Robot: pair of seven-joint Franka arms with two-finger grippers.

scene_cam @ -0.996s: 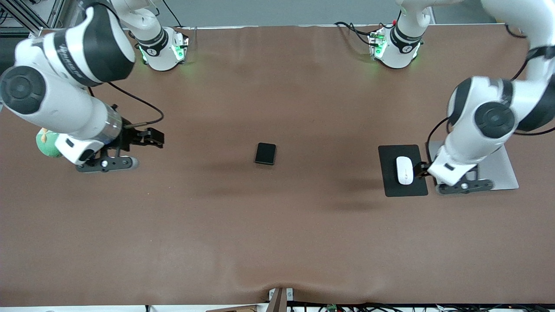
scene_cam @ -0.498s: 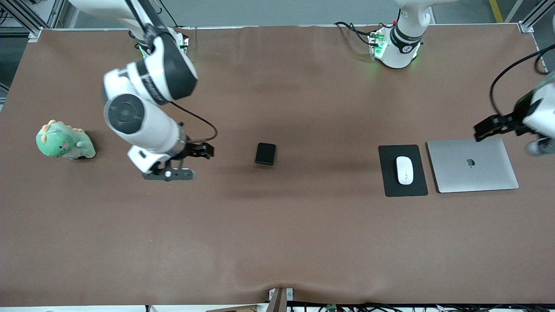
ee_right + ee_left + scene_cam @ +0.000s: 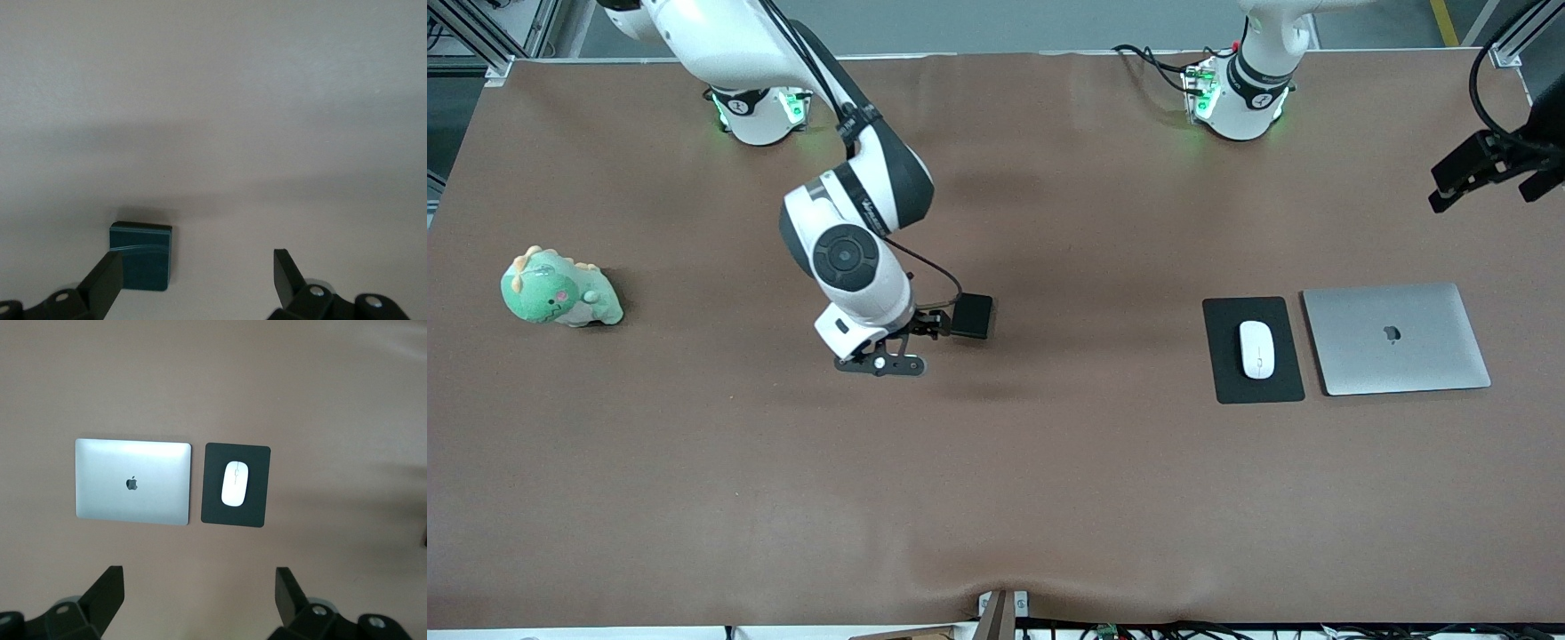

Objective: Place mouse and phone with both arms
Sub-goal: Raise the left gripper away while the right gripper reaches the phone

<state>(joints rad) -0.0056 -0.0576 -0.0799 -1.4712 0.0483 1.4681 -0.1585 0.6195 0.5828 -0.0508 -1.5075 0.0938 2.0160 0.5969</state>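
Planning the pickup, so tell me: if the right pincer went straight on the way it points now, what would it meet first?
Probably the phone. The open right pincer points at it from the right arm's end of the table, close beside it. Its wrist view shows the phone off toward one finger, so it may clip an edge.

Open brown surface [image 3: 1049,480], few obstacles.
Small black rounded slab phone [image 3: 972,315] sits mid-surface with bare cloth all round; silver closed laptop [image 3: 1396,339] lies just beside the flat black mat [image 3: 1253,391].

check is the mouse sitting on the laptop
No, the mouse lies on the black mat beside the closed laptop.
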